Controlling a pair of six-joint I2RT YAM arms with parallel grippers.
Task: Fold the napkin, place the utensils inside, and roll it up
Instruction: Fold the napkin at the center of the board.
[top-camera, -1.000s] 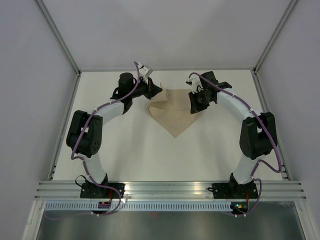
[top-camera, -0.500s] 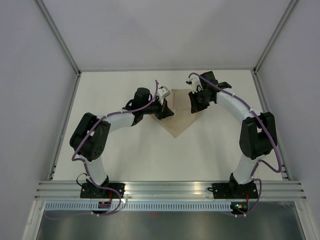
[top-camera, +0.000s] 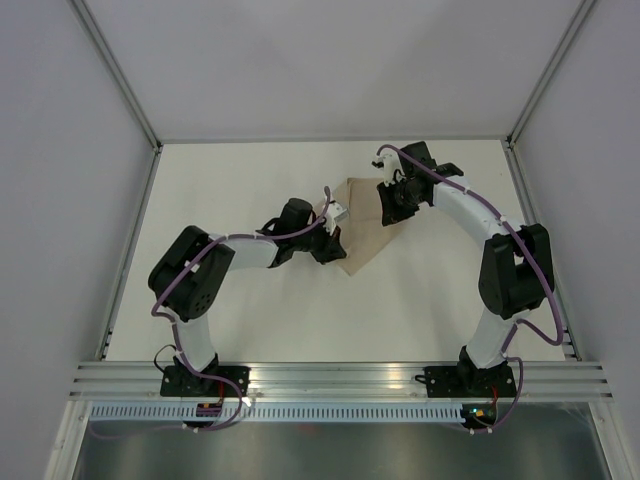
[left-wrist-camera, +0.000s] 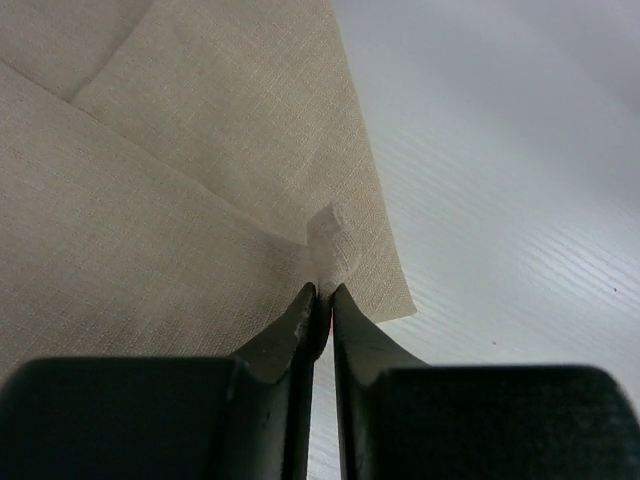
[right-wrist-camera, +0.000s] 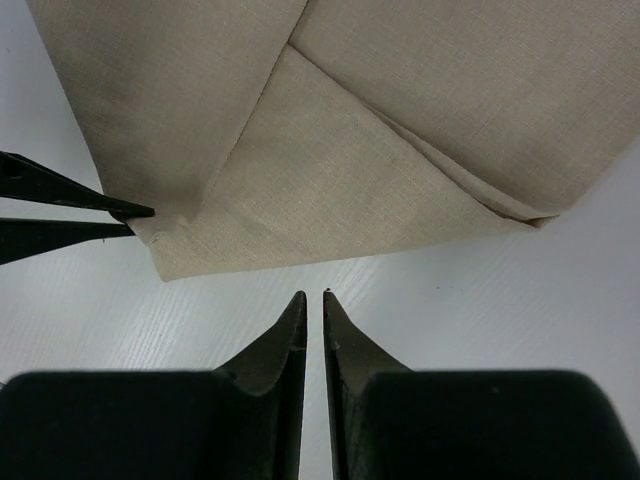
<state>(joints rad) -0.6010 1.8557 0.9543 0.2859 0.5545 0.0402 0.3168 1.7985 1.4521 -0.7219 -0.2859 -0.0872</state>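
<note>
I count one napkin (top-camera: 362, 222), a beige cloth lying folded on the white table (top-camera: 250, 190), a little right of the middle and towards the far side. From above it reads as a wedge with its point aimed at the arm bases. Both wrist views show overlapping layers with diagonal fold edges crossing it.

There are two grippers on my screens, one at each side of the cloth. The left gripper (left-wrist-camera: 322, 292) is at the napkin's near-left edge. Its jaws are pinched tight on a corner, and a small pucker of cloth stands up just beyond the tips. The right wrist view shows the same pinch from the other side, the left gripper's fingertips (right-wrist-camera: 140, 212) meeting at the corner.

The right gripper (right-wrist-camera: 312, 298) sits at the napkin's far-right side. Its jaws are drawn together with only a sliver between them, holding nothing. They are over bare table just short of the cloth's edge.
</note>
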